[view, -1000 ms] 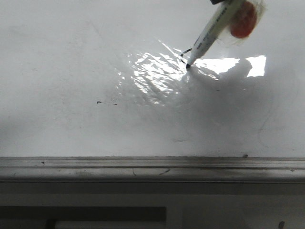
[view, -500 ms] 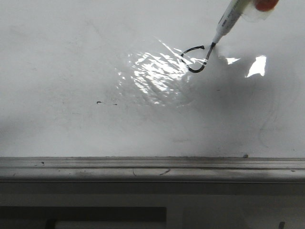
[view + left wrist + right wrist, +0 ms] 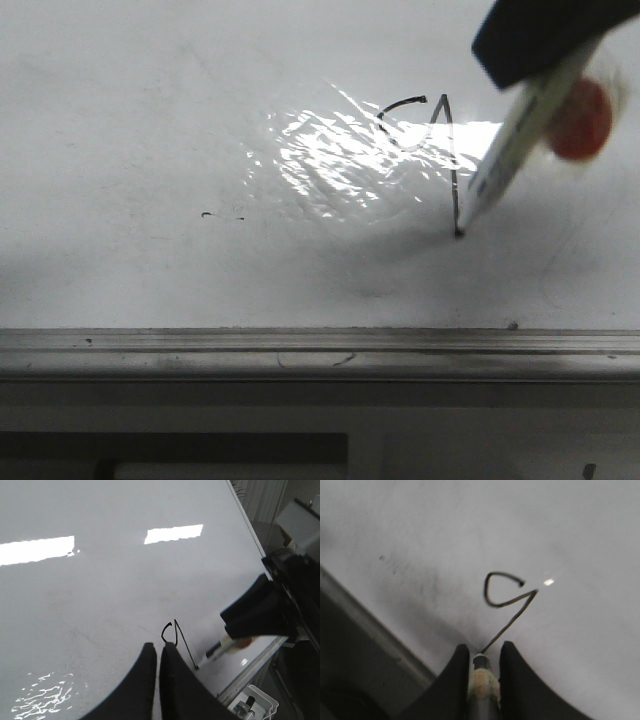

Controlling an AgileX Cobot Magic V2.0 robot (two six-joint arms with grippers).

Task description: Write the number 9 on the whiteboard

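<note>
At the right of the front view, the right gripper (image 3: 481,655) squeezes the marker (image 3: 510,150), tilted so its tip meets the whiteboard (image 3: 120,120), ending the number 9 (image 3: 440,150); the left gripper (image 3: 159,652) sits closed and empty.

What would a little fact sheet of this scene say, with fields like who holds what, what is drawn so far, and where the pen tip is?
surface: whiteboard, glossy, with a glare patch
edge: grey rail along the near side
pen: marker, tilted, tip on the board
holder: right claw, shut on the marker
other arm: left claw, fingers together, holding nothing
drawing: number 9, a hooked loop plus a long tail
tip position: at the tail's lower end
stray mark: small black dash left of the drawing
</note>
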